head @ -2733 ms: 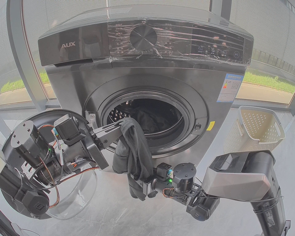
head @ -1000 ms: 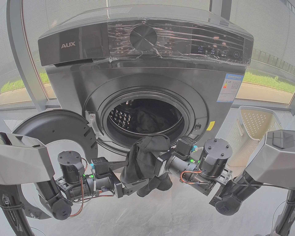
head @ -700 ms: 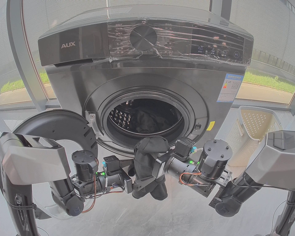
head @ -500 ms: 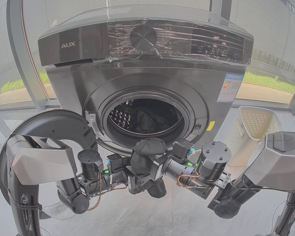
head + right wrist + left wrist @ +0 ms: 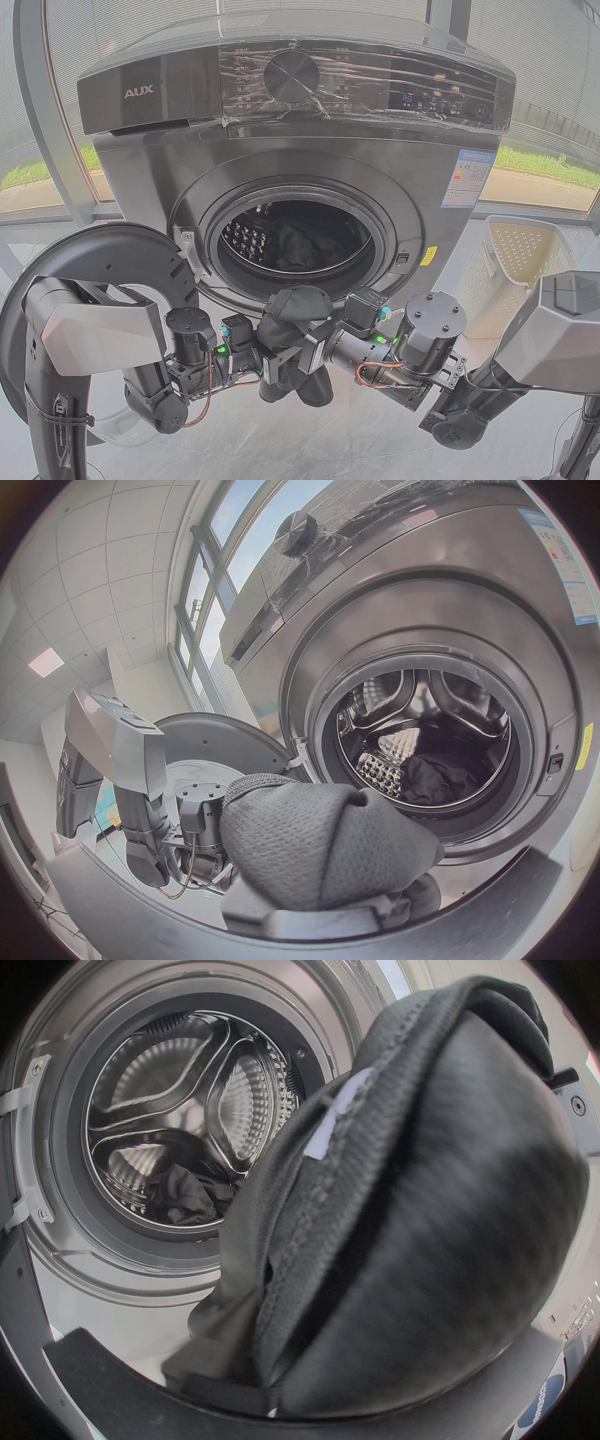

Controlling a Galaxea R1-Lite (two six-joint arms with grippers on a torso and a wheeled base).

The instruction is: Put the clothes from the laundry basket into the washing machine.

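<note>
While the right gripper (image 5: pixel 292 345) has its fingers clenched on the dark garment (image 5: pixel 294 309), the bundle hangs just below the lower rim of the washing machine (image 5: pixel 156 169) opening, clear of the floor, with loose ends dangling beneath it. My left gripper (image 5: pixel 282 365) sits against the same bundle from the side of the open door (image 5: pixel 106 262); whether it has a real hold there, I cannot tell. Other dark clothes (image 5: pixel 300 240) already lie in the drum, and the laundry basket (image 5: pixel 519 269) stands on the floor at the machine's right. To do this step well, I judge that I should raise the bundle above the rim first, tuck the dangling ends up from below, then carry it deep past the seal before letting go, so no tail drapes over the rim. I would also keep both wrists off the door.
</note>
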